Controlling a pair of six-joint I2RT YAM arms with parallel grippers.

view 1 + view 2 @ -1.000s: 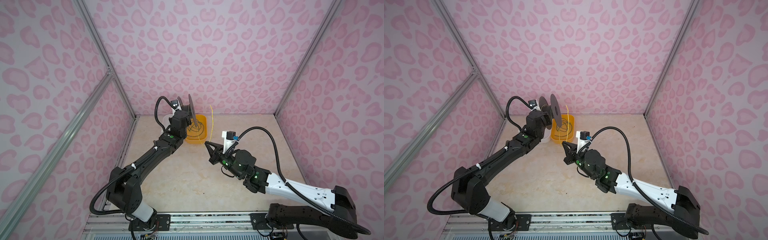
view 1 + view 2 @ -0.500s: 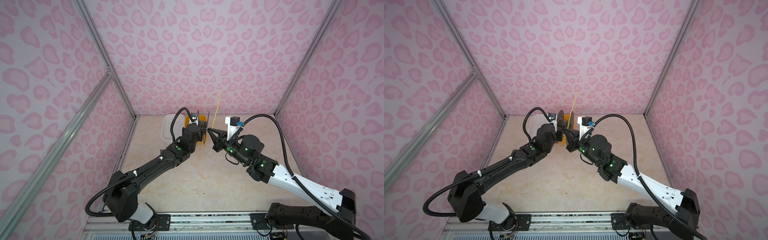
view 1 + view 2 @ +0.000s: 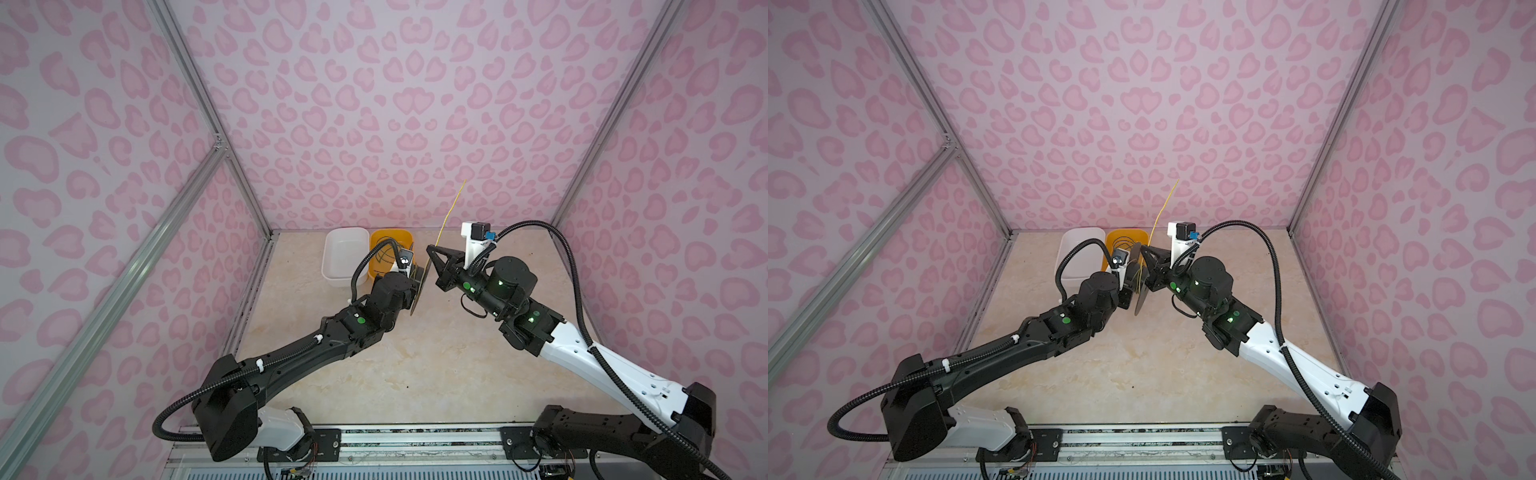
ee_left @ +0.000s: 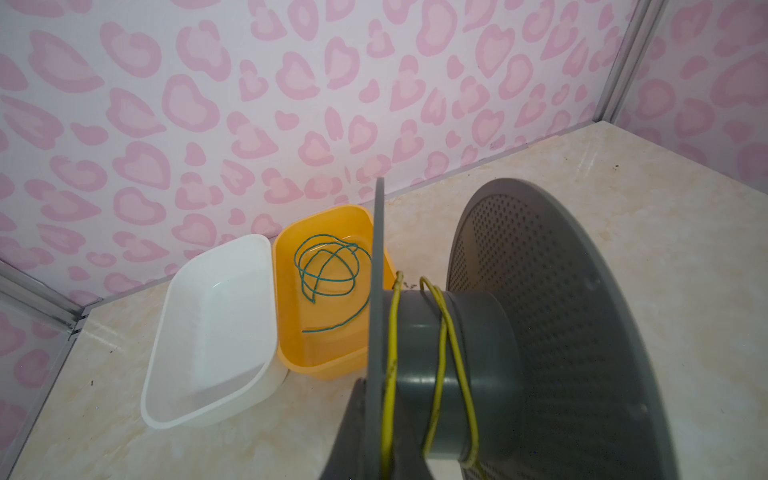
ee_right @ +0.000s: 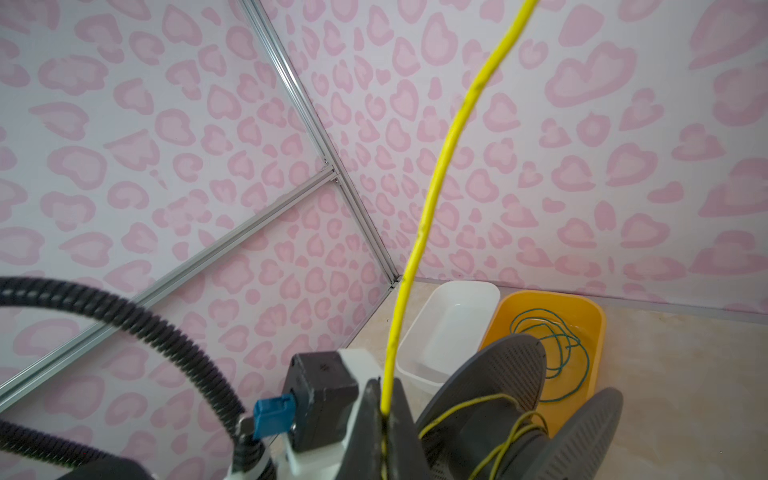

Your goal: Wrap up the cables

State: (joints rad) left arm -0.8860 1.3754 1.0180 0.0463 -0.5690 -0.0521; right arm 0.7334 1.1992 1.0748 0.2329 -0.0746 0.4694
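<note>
Right wrist view: yellow cable (image 5: 432, 199) is being pinched by the right pincer (image 5: 384, 415), seemingly for winding onto the spool (image 4: 453, 353) being clamped by the left pincer (image 4: 376, 432).

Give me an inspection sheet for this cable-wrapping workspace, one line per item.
surface: beige marbled tabletop, two tubs at the back.
job's things: yellow cable partly wound on grey spool, free end sticking up; green cable coiled loose in orange tub; white tub empty.
clutter: nothing seen.
grippers: left gripper shut on the spool's flange; right gripper shut on the yellow cable.
cables: black ribbed hoses arc over both arms.
surroundings: pink heart-patterned walls.
</note>
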